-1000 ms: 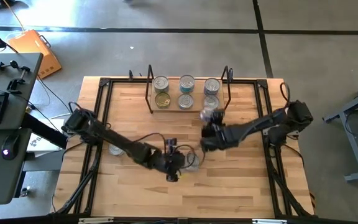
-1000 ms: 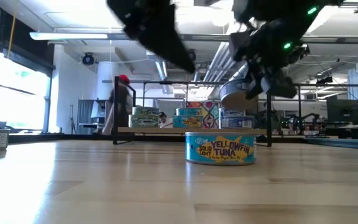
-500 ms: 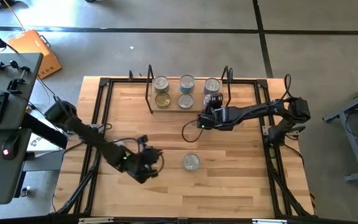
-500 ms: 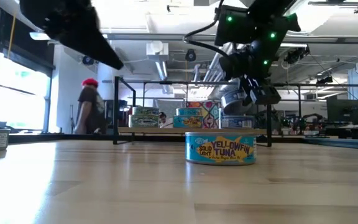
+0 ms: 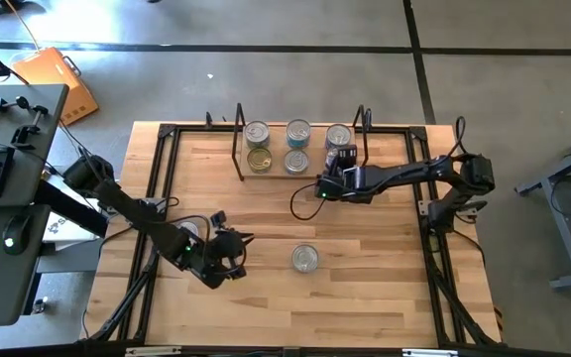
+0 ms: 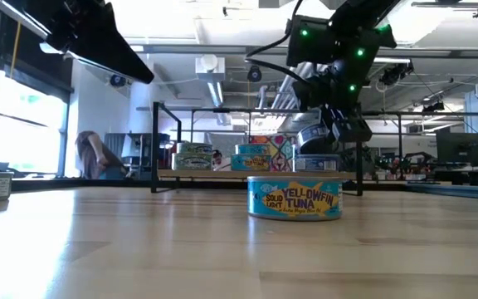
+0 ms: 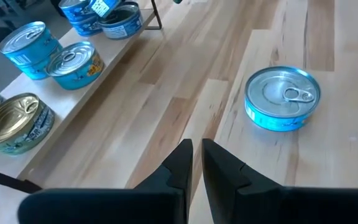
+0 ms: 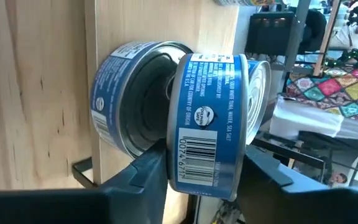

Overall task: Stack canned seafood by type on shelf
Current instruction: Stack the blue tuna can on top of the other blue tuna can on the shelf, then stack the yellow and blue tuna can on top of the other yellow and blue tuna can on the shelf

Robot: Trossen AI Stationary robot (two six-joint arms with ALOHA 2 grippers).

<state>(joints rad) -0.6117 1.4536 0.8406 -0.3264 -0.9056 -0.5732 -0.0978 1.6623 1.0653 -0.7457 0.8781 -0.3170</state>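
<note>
Right wrist view shows our right gripper [image 8: 197,168] grasping a blue-labelled can [image 8: 213,124] against another can [image 8: 129,102] on the shelf [image 5: 300,169]. Our left gripper [image 7: 194,165] is clenched empty, a lone can [image 7: 283,98] ahead of it on the surface [image 5: 365,288].

You can't see the can beneath the right gripper [image 5: 339,163] from above: gripper and held tin [image 8: 207,124] cover that end of the shelf [image 5: 271,171]. In the left wrist view, the gold-lidded can [image 7: 8,123] and two upper cans are cut off at the frame edge. The person [image 6: 96,158] behind the table is blurred.
</note>
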